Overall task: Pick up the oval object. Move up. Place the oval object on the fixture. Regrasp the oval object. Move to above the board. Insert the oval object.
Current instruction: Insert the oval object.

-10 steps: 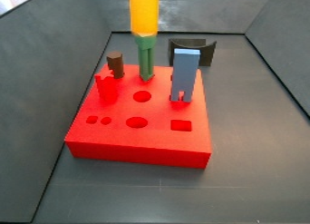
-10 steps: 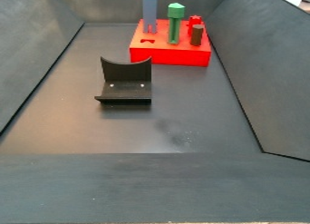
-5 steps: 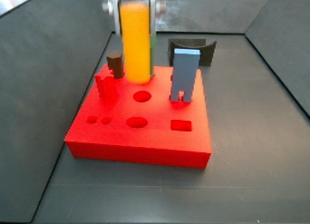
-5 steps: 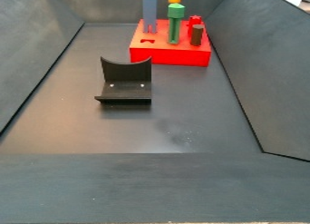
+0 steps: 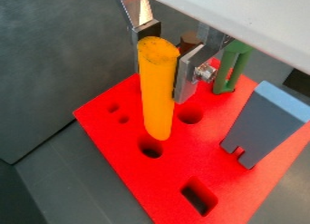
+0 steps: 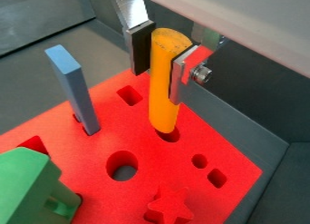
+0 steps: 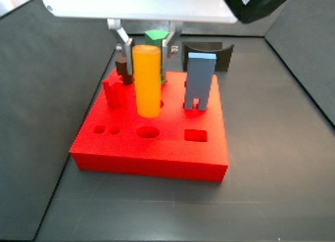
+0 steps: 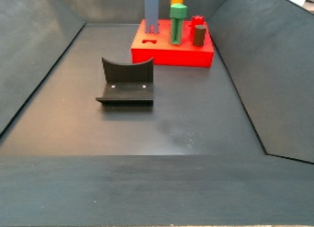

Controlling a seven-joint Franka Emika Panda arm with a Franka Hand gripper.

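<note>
Gripping the oval object (image 5: 155,87) near its upper end, the gripper (image 6: 162,57) hangs over the board (image 7: 170,148), its flat silver fingers (image 5: 189,72) clenched on the peg's sides. The peg stands upright with its lower tip still above a hole, not yet entering. It looks rigid, smooth and light, probably a little slippery, so the high side-on hold suits it, leaving the lower length free to slide down. The fixture (image 8: 127,82) sits well apart on the floor.
</note>
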